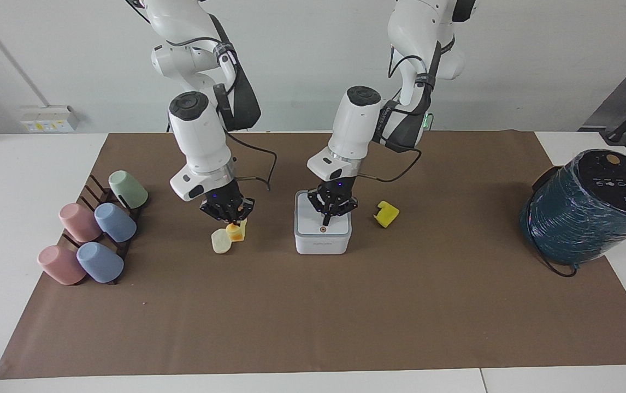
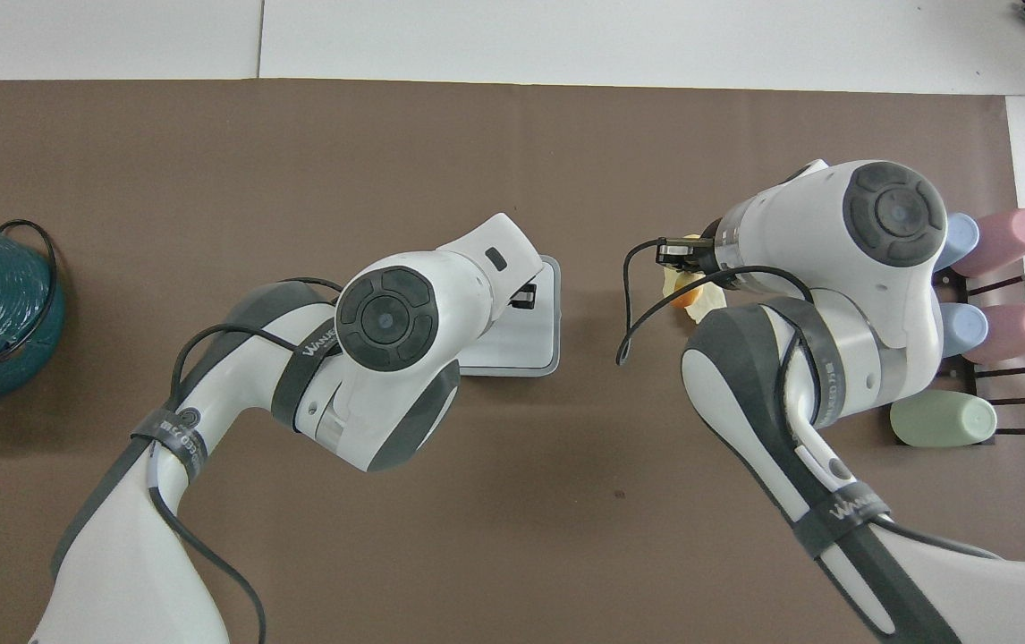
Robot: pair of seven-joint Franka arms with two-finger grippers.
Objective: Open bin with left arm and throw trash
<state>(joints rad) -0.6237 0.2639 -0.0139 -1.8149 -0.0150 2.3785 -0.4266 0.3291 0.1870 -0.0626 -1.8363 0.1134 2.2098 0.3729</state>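
The white bin (image 1: 322, 243) stands mid-mat with its lid down; it also shows in the overhead view (image 2: 537, 347). My left gripper (image 1: 325, 220) is shut, its tips pointing down onto the lid just above the orange button (image 1: 323, 230). My right gripper (image 1: 232, 217) is shut on the orange-yellow block (image 1: 236, 231) and holds it well above the mat, over the cream lump (image 1: 219, 241). The bright yellow notched chunk (image 1: 386, 214) lies on the mat beside the bin, toward the left arm's end. In the overhead view the arms hide most of the scraps; a bit of the block (image 2: 682, 299) shows.
A dark rack with several pastel cups (image 1: 94, 234) lies at the right arm's end of the mat. A big teal wrapped cylinder (image 1: 586, 210) with a black cable stands at the left arm's end. The brown mat (image 1: 313, 316) stretches away from the robots.
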